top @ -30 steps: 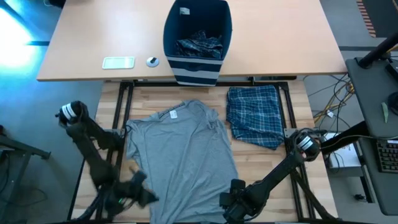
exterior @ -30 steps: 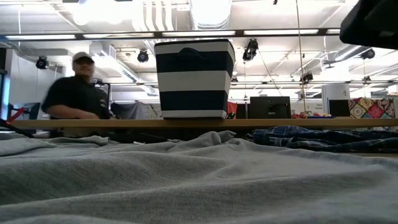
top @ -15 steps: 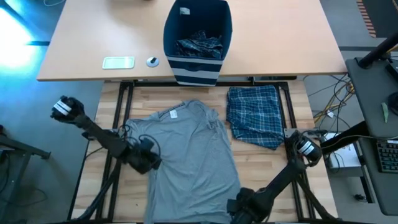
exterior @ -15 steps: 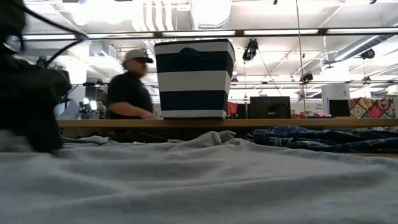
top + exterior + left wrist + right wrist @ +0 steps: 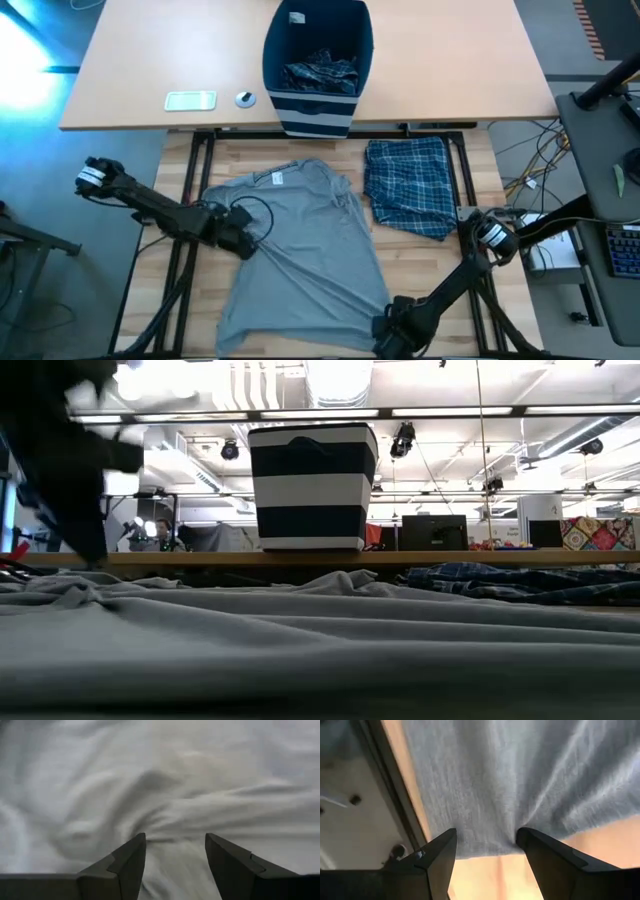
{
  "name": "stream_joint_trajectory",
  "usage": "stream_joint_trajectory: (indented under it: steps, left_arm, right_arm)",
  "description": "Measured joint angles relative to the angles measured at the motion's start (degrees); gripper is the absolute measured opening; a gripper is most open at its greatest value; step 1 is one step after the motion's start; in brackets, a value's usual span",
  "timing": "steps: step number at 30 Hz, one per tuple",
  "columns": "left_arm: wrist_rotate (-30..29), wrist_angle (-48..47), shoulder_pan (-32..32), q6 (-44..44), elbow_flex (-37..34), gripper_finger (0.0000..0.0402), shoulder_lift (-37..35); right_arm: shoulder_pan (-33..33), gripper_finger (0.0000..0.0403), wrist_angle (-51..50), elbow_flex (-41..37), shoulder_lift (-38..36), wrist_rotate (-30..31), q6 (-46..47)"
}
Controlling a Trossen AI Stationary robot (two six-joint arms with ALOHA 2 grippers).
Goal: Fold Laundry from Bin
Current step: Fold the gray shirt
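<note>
The left gripper (image 5: 243,240) reaches low across the grey T-shirt (image 5: 300,250) at 9 o'clock, jaws parted around a fold. The right gripper (image 5: 385,322), at 5 o'clock, has its part-open jaws over the hem.

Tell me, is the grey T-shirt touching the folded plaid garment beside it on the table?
Apart. The high view shows a narrow strip of bare wooden table between the grey T-shirt and the plaid garment along their facing edges.

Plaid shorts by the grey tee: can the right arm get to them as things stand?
Probably yes. The plaid shorts lie flat on the right arm's side with nothing on top, but the right gripper is busy at the grey T-shirt hem and would have to move away first.
</note>
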Motion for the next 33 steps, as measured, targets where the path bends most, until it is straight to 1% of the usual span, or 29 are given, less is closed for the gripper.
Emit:
stream_joint_trajectory:
  steps: [2, 5, 6, 9, 12, 14, 17, 18, 19, 21, 24, 25, 27, 29, 31, 33]
  left_arm:
    - [0.9, 1.1, -4.5, -0.3, 4.1, 0.0189, -0.9]
    - [-1.1, 3.6, -11.2, -1.1, 9.4, 0.0189, 0.4]
    - [-1.8, 4.3, -13.0, -1.9, 10.5, 0.0189, 1.7]
    - [-1.8, 9.3, -16.8, -3.2, 12.8, 0.0189, 7.7]
    - [-1.8, 13.3, -19.2, -3.8, 13.7, 0.0189, 16.0]
    - [-1.6, 12.7, -19.7, -4.6, 13.8, 0.0189, 21.8]
    - [-1.6, 10.8, -19.7, -5.5, 13.6, 0.0189, 28.8]
    - [-2.4, 10.5, -19.5, -5.3, 13.6, 0.0189, 30.3]
    - [-2.7, 10.5, -19.3, -4.5, 13.7, 0.0189, 31.2]
    - [-2.4, 9.9, -19.0, -3.2, 13.9, 0.0189, 31.8]
    - [-0.4, 8.4, -18.8, -2.7, 14.2, 0.0189, 29.1]
    - [0.2, 7.3, -19.0, -2.7, 14.7, 0.0189, 27.5]
    - [0.0, 8.5, -20.0, -2.8, 17.1, 0.0189, 23.7]
    - [-0.4, 9.7, -21.5, -2.8, 19.2, 0.0189, 21.0]
    - [-0.4, 9.8, -23.2, -2.7, 20.5, 0.0189, 20.7]
    - [-0.5, 13.3, -25.2, -2.2, 22.2, 0.0189, 21.0]
  right_arm:
    - [0.0, 0.0226, 0.3, 0.8, -2.2, 2.0, 0.6]
    - [-0.5, 0.0226, 5.9, 2.0, -5.6, 9.9, 0.6]
    - [-0.9, 0.0226, 8.5, 2.1, -5.9, 12.4, -0.3]
    - [-2.3, 0.0226, 14.0, 1.5, -4.1, 15.6, -3.6]
    - [-3.3, 0.0226, 17.4, 1.2, -0.6, 15.8, -6.6]
    - [-3.3, 0.0226, 18.1, 1.3, 1.6, 15.3, -7.4]
    - [-2.2, 0.0226, 17.2, 1.2, 3.6, 12.1, -6.5]
    - [-1.7, 0.0226, 15.8, 1.2, 3.7, 10.4, -6.0]
    - [-1.0, 0.0226, 14.3, 1.3, 3.8, 10.5, -5.6]
    - [-0.1, 0.0226, 10.1, 1.3, 3.1, 9.7, -4.8]
    - [0.1, 0.0226, 5.4, 0.9, 0.7, 9.1, -3.4]
    - [-0.1, 0.0226, 5.6, 0.9, -0.4, 9.2, -3.0]
    - [-0.7, 0.0226, 6.0, 2.0, -2.8, 10.6, -3.2]
    - [-1.1, 0.0226, 9.4, 2.9, -4.7, 12.4, -5.2]
    - [-1.4, 0.0226, 12.9, 2.9, -5.1, 13.9, -7.7]
    - [-1.8, 0.0226, 14.5, 2.7, -4.1, 14.2, -9.6]
